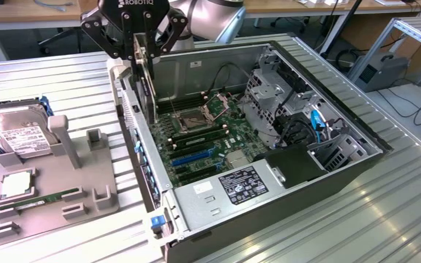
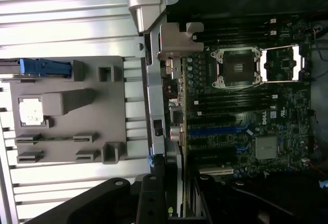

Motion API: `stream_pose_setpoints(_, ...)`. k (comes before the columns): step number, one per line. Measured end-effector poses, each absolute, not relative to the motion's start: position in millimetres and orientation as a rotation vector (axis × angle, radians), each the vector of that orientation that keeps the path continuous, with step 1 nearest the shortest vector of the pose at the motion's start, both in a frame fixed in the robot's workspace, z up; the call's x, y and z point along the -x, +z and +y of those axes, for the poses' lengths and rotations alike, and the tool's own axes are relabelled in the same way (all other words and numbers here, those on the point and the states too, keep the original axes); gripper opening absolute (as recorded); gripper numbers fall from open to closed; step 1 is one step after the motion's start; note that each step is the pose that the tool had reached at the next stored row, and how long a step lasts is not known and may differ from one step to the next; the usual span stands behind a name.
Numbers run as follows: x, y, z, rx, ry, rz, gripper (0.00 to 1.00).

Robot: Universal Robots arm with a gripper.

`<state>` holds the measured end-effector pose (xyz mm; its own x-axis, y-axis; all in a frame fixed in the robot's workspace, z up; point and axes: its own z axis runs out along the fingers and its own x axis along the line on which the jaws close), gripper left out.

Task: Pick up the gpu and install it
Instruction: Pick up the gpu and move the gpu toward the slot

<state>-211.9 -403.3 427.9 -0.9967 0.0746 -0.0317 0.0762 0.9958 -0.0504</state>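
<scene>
1. Two cameras split the scene. The exterior view takes in the whole open computer case [image 1: 357, 164] on the slatted metal table [image 1: 393, 219], with a grey fixture [image 1: 50, 213] beside it toward the table's edge on the exterior view's left.
2. Both views show the hard drive [image 1: 20, 137] standing in the fixture and the green RAM stick [image 1: 46, 198] lying in it.
3. From straight above, the wrist view shows the empty CPU socket [image 2: 238, 67] and the blue slot [image 2: 218, 130] on the motherboard [image 2: 246, 111].
4. Part-way closed, the gripper [image 1: 143, 52] clamps its fingers on the gpu [image 1: 147, 87], one on each face.
5. Held on edge, the gpu hangs above the case wall nearest the fixture, clear of the motherboard.
</scene>
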Motion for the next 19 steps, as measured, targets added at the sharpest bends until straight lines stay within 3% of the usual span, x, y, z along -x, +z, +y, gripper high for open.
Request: stream_pose_setpoints(19,161.4,412.3,-403.3,-0.118,-0.081,3.109,0.27)
